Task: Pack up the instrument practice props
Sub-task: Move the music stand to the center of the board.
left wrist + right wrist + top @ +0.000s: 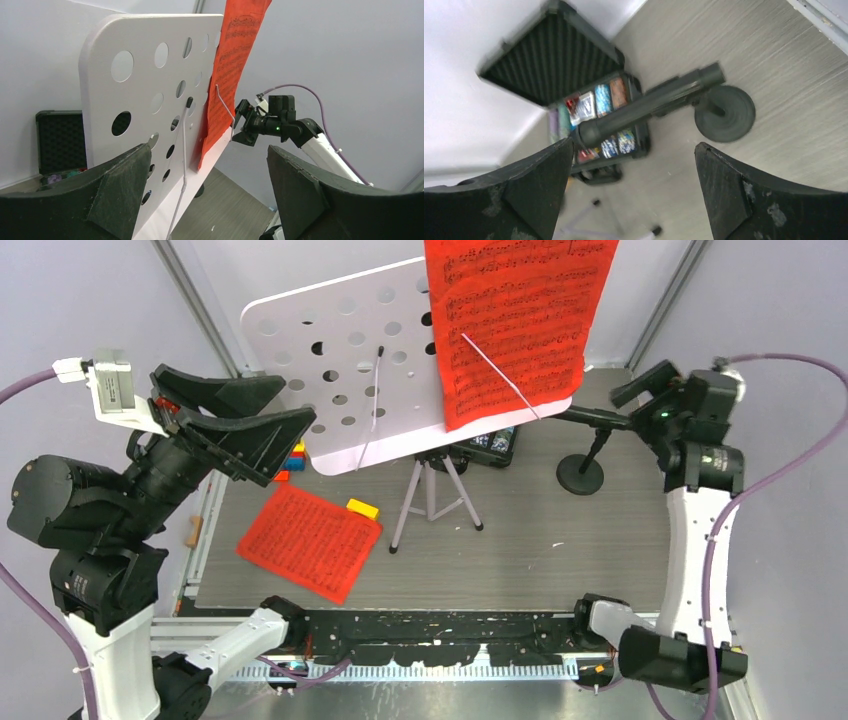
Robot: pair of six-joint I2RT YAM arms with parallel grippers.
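Hovering wide apart and empty: left gripper [296, 403] facing the music rack [330, 360], upright on its tripod [430, 495], probably to reach the red page [515, 320] held there by a wire arm [500, 365], right gripper [634, 144] above the tilted microphone [649, 102], not aligned for grasping.

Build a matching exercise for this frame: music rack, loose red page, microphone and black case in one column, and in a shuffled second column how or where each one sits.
Things:
1. music rack
2. loose red page
3. microphone
4. black case

States:
A. lying flat on the table
B. lid open
C. white, punched with holes, up on tripod legs
D. mounted on a round-based stand

Pairs: 1-C; 2-A; 3-D; 4-B
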